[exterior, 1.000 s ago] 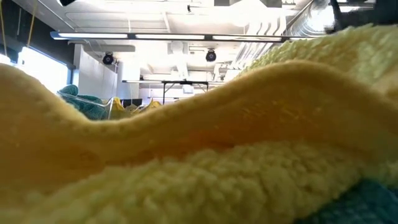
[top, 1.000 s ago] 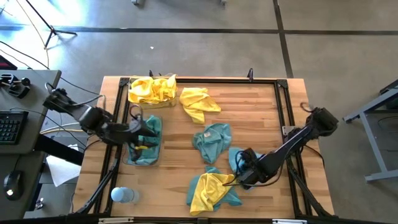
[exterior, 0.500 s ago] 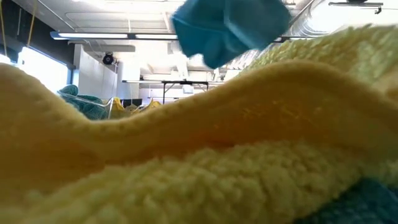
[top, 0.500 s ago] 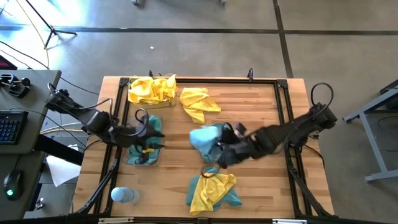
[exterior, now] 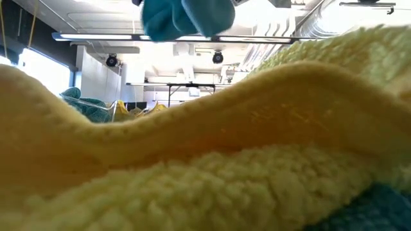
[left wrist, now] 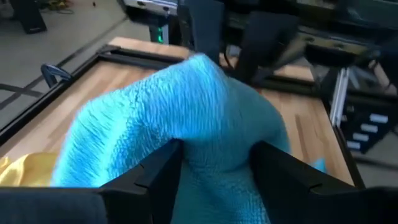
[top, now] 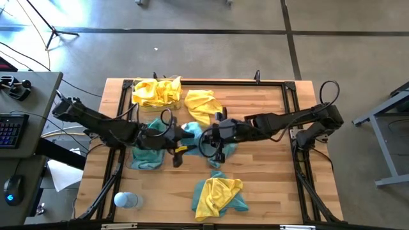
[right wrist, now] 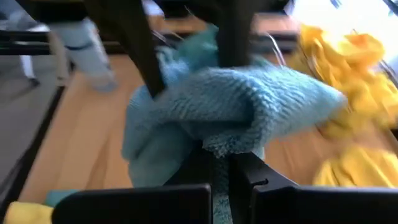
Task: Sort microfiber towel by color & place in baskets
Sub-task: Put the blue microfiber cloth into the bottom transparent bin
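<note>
A teal towel (top: pixel 192 133) hangs in the air over the table's middle, between my two grippers; the low view shows it high up (exterior: pixel 186 16). My right gripper (top: pixel 206 137) reaches in from the right and is shut on it. My left gripper (top: pixel 177 137) reaches in from the left, open, with the towel's bunch (left wrist: pixel 205 106) between its fingers. More teal towels lie in a clear basket (top: pixel 133 165) at the left. Yellow towels fill a second basket (top: pixel 135 86) at the far left corner. My right gripper pinches a narrow fold of the teal towel (right wrist: pixel 214 146) between its two fingers, coming level from the table's right side. The towel is lifted clear and bunches out beyond the fingertips. My left gripper has the bunch between its open fingers (left wrist: pixel 165 171); whether they touch it, I cannot tell.
A loose yellow towel (top: pixel 203 105) lies far of the middle, and a teal one (top: pixel 223 145) lies under my right arm. A yellow towel on a teal one (top: pixel 217 195) sits at the near edge and blocks most of the low view (exterior: pixel 205 160). A pale bottle (top: pixel 126 200) stands near left.
My right gripper has lifted a teal towel off the near right part of the table and carried it up and left to the middle. My left gripper has come from above the teal basket and moved right until its fingers stand on either side of the towel.
</note>
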